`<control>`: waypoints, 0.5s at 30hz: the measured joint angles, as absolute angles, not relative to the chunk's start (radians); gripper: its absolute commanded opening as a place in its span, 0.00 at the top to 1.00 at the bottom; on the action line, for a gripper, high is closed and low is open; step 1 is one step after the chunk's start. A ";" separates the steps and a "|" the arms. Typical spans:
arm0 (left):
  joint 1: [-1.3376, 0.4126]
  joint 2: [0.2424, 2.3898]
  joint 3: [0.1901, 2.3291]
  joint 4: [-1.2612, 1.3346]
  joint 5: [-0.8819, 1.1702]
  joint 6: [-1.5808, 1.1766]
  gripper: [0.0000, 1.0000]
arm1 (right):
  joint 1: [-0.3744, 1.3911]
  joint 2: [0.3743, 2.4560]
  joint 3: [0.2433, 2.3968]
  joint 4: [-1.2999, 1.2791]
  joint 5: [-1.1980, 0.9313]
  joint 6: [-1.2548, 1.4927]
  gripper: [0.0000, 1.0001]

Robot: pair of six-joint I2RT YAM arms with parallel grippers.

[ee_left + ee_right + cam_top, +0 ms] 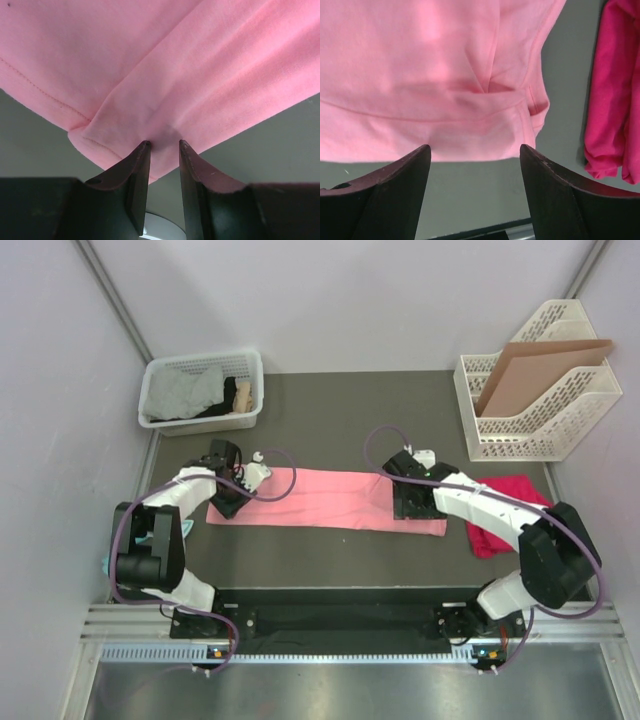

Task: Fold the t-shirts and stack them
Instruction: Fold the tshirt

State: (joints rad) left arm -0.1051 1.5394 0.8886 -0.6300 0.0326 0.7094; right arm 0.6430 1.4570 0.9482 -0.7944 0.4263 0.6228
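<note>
Soft, even light from above; the top view is sharp, with faint shadows. The left pincer (pixel 162 145) and right pincer (pixel 475 150) look dark and soft-focused up close; the pink t-shirt (pixel 200 75) beyond them is bright and slightly washed.

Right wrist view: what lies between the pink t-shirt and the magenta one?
Only a bare strip of grey table separates the pink t-shirt from the magenta t-shirt; the right wrist view shows it.

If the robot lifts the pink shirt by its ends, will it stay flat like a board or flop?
Probably flop: the pink shirt is soft cloth, creased and folded over on itself. It would likely sag in the middle, since it lies long and narrow across the table. It looks thin, so it is probably light.
</note>
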 measured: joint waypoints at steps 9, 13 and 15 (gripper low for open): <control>-0.105 1.533 0.873 -0.630 0.032 0.710 0.65 | 0.557 1.467 0.956 -0.720 0.392 0.587 0.38; -0.105 1.530 0.870 -0.629 0.032 0.710 0.65 | 0.533 1.467 0.929 -0.676 0.332 0.585 0.43; -0.105 1.526 0.867 -0.629 0.031 0.711 0.65 | 0.526 1.467 0.908 -0.667 0.302 0.586 0.41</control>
